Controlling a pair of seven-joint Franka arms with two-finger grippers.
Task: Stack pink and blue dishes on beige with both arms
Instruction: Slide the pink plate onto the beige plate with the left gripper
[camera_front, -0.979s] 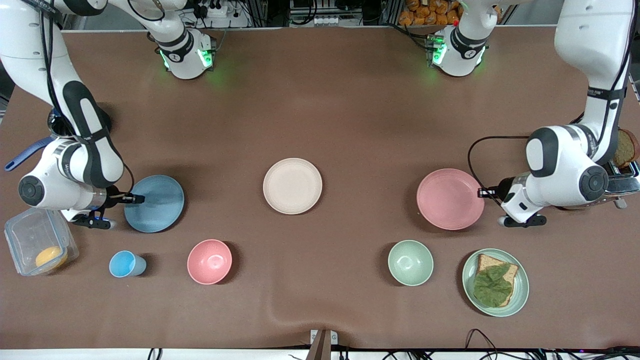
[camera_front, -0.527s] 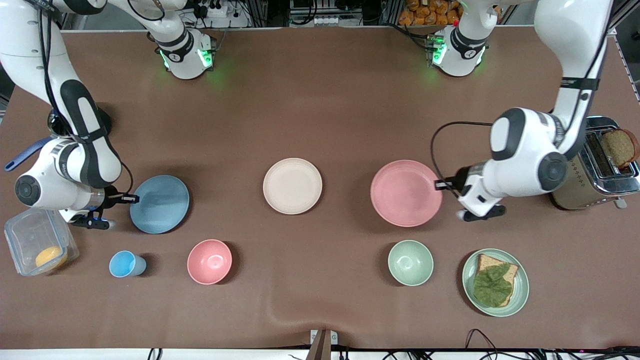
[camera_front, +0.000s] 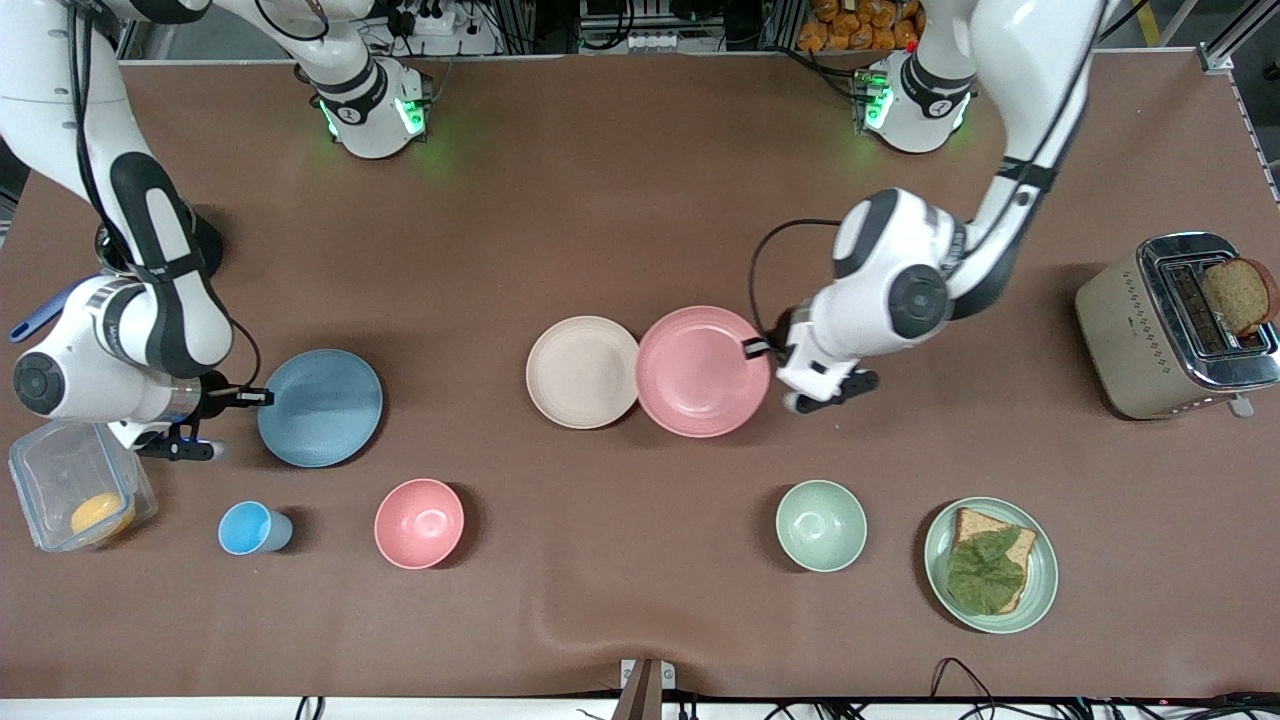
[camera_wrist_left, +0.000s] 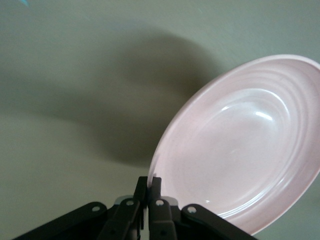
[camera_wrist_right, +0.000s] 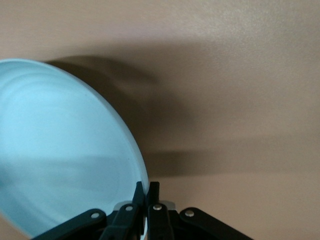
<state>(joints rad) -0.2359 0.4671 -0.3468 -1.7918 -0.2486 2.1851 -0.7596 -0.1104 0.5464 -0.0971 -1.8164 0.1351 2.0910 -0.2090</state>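
Matt pink plate (camera_front: 702, 371) with a soft sheen, matt blue plate (camera_front: 322, 407), matt beige plate (camera_front: 583, 372), brown cloth-like table cover (camera_front: 640, 200) looked smooth, toaster (camera_front: 1165, 325) was shiny metal, clear plastic box (camera_front: 75, 495)

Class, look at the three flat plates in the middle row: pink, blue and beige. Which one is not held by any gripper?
The beige plate. It lies free, while the left gripper pinches the pink plate by its rim and the right gripper pinches the blue plate.
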